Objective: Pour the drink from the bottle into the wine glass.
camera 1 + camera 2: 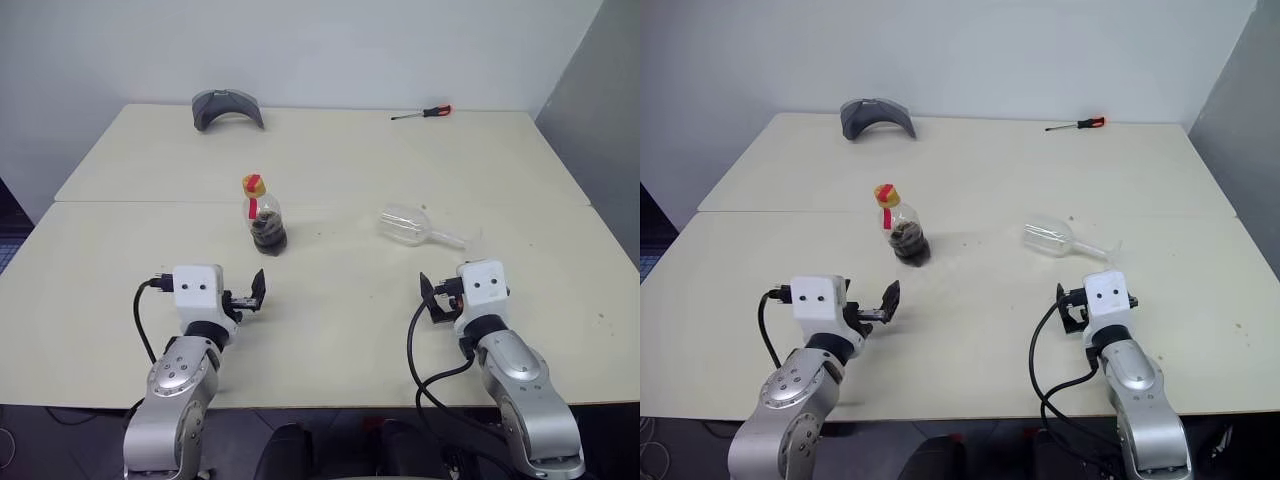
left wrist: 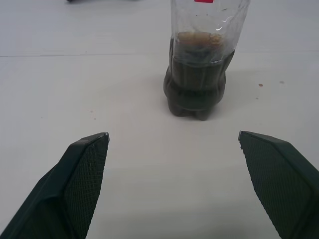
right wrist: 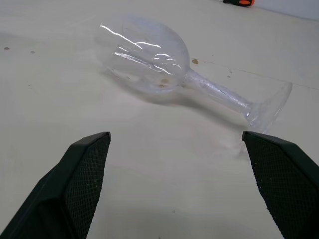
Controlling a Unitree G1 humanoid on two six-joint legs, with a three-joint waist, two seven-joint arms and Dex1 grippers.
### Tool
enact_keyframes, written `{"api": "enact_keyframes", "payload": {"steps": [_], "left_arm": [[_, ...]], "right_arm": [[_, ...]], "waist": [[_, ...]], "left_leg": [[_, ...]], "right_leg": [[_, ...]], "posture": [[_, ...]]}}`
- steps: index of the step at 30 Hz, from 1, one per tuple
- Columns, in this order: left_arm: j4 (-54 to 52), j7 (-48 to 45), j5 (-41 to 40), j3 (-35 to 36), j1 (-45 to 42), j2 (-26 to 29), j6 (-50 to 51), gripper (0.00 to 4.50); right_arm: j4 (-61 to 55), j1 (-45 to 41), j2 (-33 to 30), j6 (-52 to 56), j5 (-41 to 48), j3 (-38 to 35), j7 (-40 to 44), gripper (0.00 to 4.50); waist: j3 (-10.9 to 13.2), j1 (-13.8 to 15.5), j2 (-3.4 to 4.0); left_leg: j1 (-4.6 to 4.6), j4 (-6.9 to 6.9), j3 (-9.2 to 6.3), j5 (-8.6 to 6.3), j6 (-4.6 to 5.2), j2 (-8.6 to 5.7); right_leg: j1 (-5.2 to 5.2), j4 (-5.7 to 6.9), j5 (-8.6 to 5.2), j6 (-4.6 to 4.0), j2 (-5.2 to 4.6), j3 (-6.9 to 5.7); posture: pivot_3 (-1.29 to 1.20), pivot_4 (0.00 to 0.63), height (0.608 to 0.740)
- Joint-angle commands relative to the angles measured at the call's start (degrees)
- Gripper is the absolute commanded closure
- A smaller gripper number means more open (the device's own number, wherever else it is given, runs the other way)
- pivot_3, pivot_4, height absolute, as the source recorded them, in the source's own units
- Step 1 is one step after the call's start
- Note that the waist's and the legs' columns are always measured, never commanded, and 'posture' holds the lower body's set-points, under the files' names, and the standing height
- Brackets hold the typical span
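The bottle (image 1: 264,213) stands upright near the table's middle, with a yellow-orange cap and a red neck label. The dark brown drink (image 2: 195,87) fills its lower part. My left gripper (image 1: 253,294) hovers open a short way in front of the bottle, which shows straight ahead between its fingers (image 2: 82,172) in the left wrist view. The clear wine glass (image 1: 409,224) lies on its side to the right, bowl toward the bottle, foot (image 3: 271,104) pointing away from it. My right gripper (image 1: 432,297) is open just in front of the glass, holding nothing.
A red-handled screwdriver (image 1: 425,113) lies at the far right of the cream table (image 1: 330,330). A grey curved object (image 1: 227,106) sits at the far edge, left of centre. A seam runs across the tabletop behind the bottle.
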Motion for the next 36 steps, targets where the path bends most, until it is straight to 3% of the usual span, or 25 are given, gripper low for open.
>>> {"api": "enact_keyframes", "payload": {"steps": [1,5,8,11,16,21,36], "left_arm": [[-2.5,0.1,0.4,-0.1,-0.4,0.5,-0.5,0.02],[-0.2,-1.5,2.4,-1.7,-2.3,2.9,-2.8,0.02],[4.8,-1.1,4.9,-3.2,-6.3,3.8,-6.6,0.02],[7.4,-1.0,5.5,-3.7,-7.7,3.1,-8.5,0.02],[11.4,-0.9,6.8,-4.1,-9.2,2.8,-12.2,0.02],[14.4,-1.1,7.3,-4.2,-10.4,2.2,-14.5,0.02],[19.8,-2.6,9.1,-6.7,-15.2,2.0,-18.0,0.02]], "right_arm": [[-1.7,-0.7,-0.1,-0.9,1.5,-1.3,1.1,0.0],[-2.0,-1.0,-1.2,-2.7,6.6,-3.6,6.0,0.0],[-4.5,-2.4,-2.4,-3.1,23.2,-7.4,19.3,0.0],[-5.0,-2.8,-7.2,-1.2,34.5,-9.9,29.1,0.0],[-2.6,-4.5,-15.7,0.4,42.8,-11.1,37.2,0.0],[-2.0,-8.7,-19.3,2.8,48.5,-10.1,38.6,0.0],[0.5,-12.0,-18.0,1.2,47.0,-6.4,33.0,0.0]], "waist": [[0.0,0.0,0.0],[0.0,0.0,0.0],[0.0,0.0,0.01],[0.0,0.0,0.02],[0.0,0.1,0.0],[0.0,0.1,0.0],[0.0,0.2,0.0]], "left_leg": [[0.0,0.0,0.0,0.0,0.0,0.0],[0.0,0.0,-0.01,0.0,0.0,0.0],[0.01,0.01,-0.02,0.0,0.01,-0.02],[0.04,0.0,-0.02,-0.02,0.04,-0.03],[0.03,0.01,-0.02,-0.05,0.09,-0.03],[0.05,0.01,-0.02,-0.05,0.09,-0.01],[0.0,0.04,-0.02,-0.04,0.08,-0.02]], "right_leg": [[0.0,0.0,0.0,0.0,0.0,0.0],[0.0,0.0,0.0,0.0,0.0,0.0],[0.02,0.0,0.0,0.0,0.0,-0.02],[0.05,-0.03,0.0,0.0,0.01,-0.02],[0.08,-0.06,0.01,-0.01,-0.01,-0.03],[0.08,-0.02,0.01,-0.01,0.02,-0.02],[0.08,-0.03,0.01,0.0,-0.02,-0.03]], "posture": [[0.0,0.15,0.74],[0.0,0.15,0.74],[0.0,0.15,0.74],[0.0,0.15,0.74],[0.0,0.15,0.74],[0.0,0.15,0.74],[0.0,0.15,0.74]]}}
